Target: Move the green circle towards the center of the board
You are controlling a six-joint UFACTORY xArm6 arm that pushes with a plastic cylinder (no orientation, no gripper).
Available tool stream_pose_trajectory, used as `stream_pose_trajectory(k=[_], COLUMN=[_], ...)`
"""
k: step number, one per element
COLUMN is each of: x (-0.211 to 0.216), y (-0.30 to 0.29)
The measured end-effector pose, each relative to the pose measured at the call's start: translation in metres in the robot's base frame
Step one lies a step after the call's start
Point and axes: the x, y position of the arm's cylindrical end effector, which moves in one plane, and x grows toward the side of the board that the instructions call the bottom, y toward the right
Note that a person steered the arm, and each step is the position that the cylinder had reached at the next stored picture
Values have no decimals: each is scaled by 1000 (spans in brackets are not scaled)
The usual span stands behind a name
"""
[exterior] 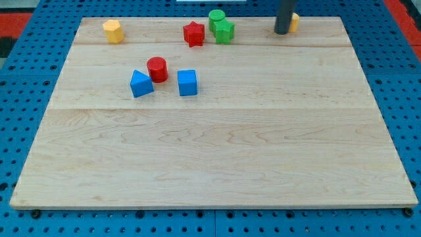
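Now green circle (217,16) upright at top edge; my tip (282,31) well right.

- One wooden surface (217,158) carries all the blocks.
- Eight blocks sit on it in all, every one in the far part.
- Two yellow blocks: a yellow hexagon (113,31) at the far left, and a yellow block (293,22) at the far right, half hidden, shape not clear.
- Two red blocks: a red star (193,33) and a red circle (157,68).
- Two green blocks: a green circle (217,18) and a green star (225,31) touching it on its near side.
- Two blue blocks: a blue triangle (141,83) and a blue cube (187,83).
- One dark rod, ending in my tip (281,31), just left of the half-hidden yellow block.
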Motion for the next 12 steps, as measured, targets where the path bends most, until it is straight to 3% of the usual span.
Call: stream_pose_trajectory(k=[2,8,12], x=[-40,-39,-38], y=[-32,-170,-175])
